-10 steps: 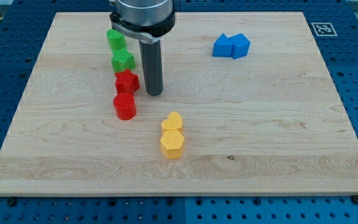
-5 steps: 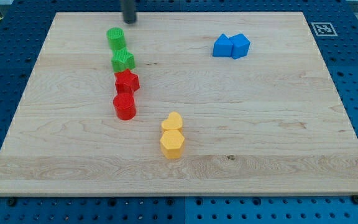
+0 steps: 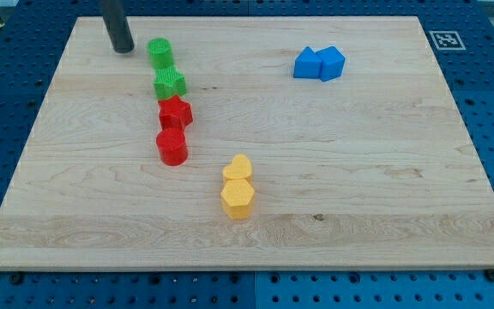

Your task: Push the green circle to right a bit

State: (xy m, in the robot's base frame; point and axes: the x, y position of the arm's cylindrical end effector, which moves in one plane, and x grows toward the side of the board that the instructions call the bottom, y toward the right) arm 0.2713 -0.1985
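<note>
Nearest you, toward the view's bottom, sit a yellow hexagon block [image 3: 237,197] and a yellow heart-like block [image 3: 237,168], touching one another. Beyond them, up and to the view's left, a column of four blocks climbs away from you: a red cylinder [image 3: 171,147], then a red star [image 3: 176,112] just above it, then a green star [image 3: 170,83], and at the far end the green circle [image 3: 160,53], which is the one you care about. It rests near the far-left part of the wooden bench [image 3: 358,172], touching or almost touching the green star below it. Well apart on the view's right, two blue blocks [image 3: 319,63] sit pressed together. Farthest of all on the left is my tip [image 3: 122,50], resting on the bench just to the view's left of the green circle, at about the same depth, with a small gap between them. That is the relation the move turns on: the circle lies directly to the view's right of my tip, so a straight slide rightward should meet it squarely. There is no hand on this rig, only the rod, so nothing is grasped or released. Mind the green star; you would want the push to stay level so the circle leaves it without dragging it along.
</note>
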